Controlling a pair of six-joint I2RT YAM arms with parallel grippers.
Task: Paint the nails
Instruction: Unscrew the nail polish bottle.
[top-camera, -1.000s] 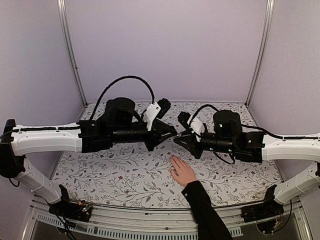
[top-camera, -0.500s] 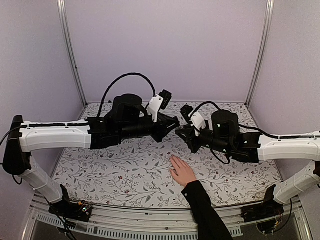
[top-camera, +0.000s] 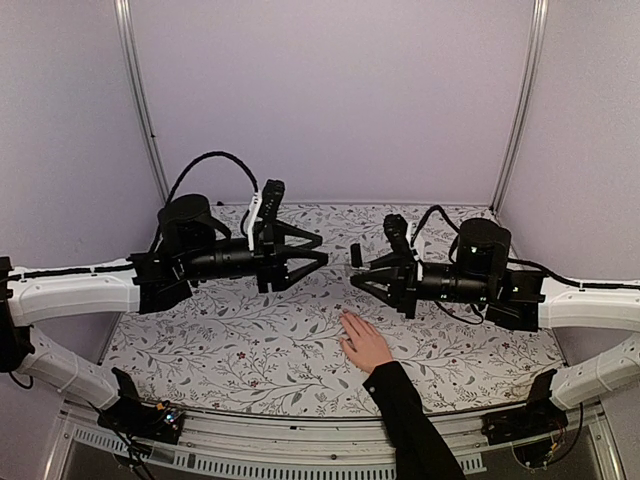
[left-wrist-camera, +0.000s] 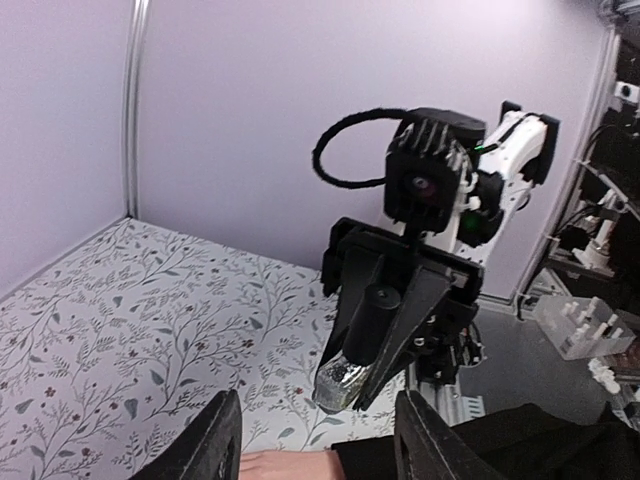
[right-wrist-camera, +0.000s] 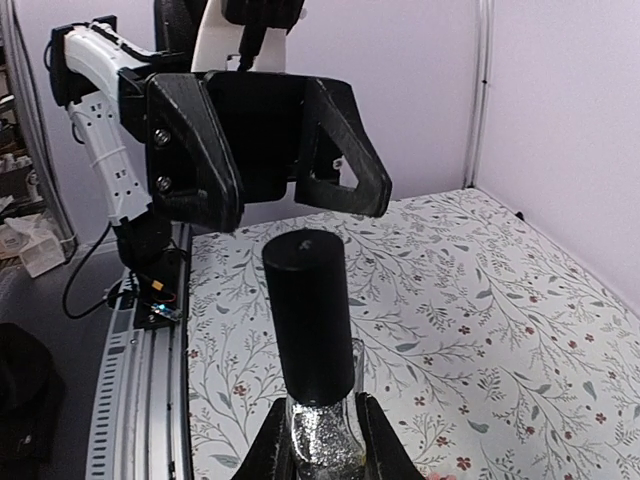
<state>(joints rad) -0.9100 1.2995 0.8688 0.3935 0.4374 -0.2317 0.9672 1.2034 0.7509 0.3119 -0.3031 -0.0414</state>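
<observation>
My right gripper (top-camera: 357, 276) is clamped on the glass base of a small glitter-filled bottle (right-wrist-camera: 320, 432), whose black cap (right-wrist-camera: 305, 310) is on. My left gripper (top-camera: 323, 249) faces it with jaws spread wide, apart from the bottle. Below the right gripper, a human hand (top-camera: 365, 345) lies flat on the table (top-camera: 230, 340). The nails (top-camera: 345, 320) at its fingertips are too small to make out.

I'm in a lab test cell: plain lavender panels (top-camera: 330, 100) close off the far and side edges of the bench, with aluminium posts (top-camera: 140, 100) at both far corners. A floral sheet (top-camera: 250, 340) covers the top, with a metal rail (top-camera: 300, 432) along the near edge and a bare circuit board (top-camera: 165, 413) at the near-left corner. Past the right edge, cluttered equipment racks (left-wrist-camera: 600, 230).
</observation>
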